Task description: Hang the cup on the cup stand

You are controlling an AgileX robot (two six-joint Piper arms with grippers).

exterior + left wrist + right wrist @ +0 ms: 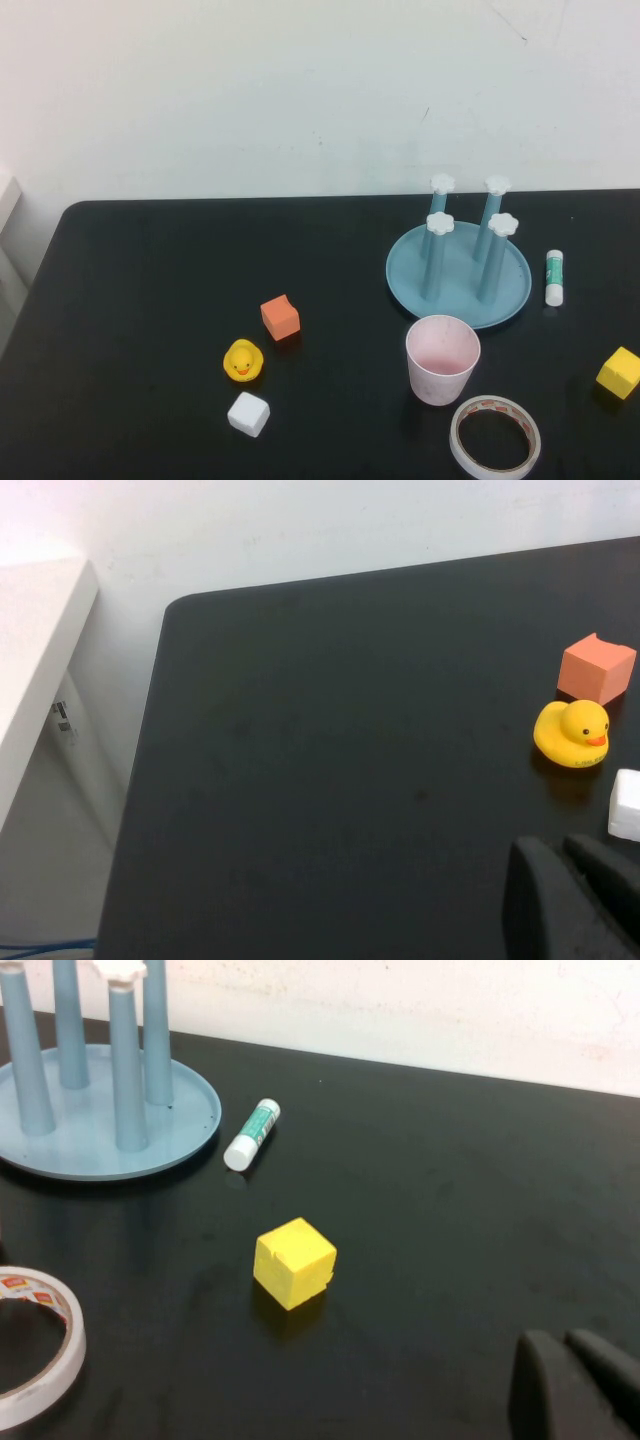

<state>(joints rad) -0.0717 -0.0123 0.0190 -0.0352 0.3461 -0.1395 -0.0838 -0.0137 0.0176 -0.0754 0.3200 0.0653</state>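
- High view shows neither arm over the table, so your cup [442, 359] stands untouched, mouth up, just beside the cup stand [404, 281]'s near rim.
- Your right gripper [575, 1392] is raised at the table's edge; beyond it lie the yellow cube [293, 1262], then the glue stick [251, 1134] and stand. It is clenched, holding nothing.
- Your left gripper [575, 900] is parked well away, with the duck [572, 734] just ahead of it; it is equally clenched on nothing.
- Judging by closeness, reach with the right.
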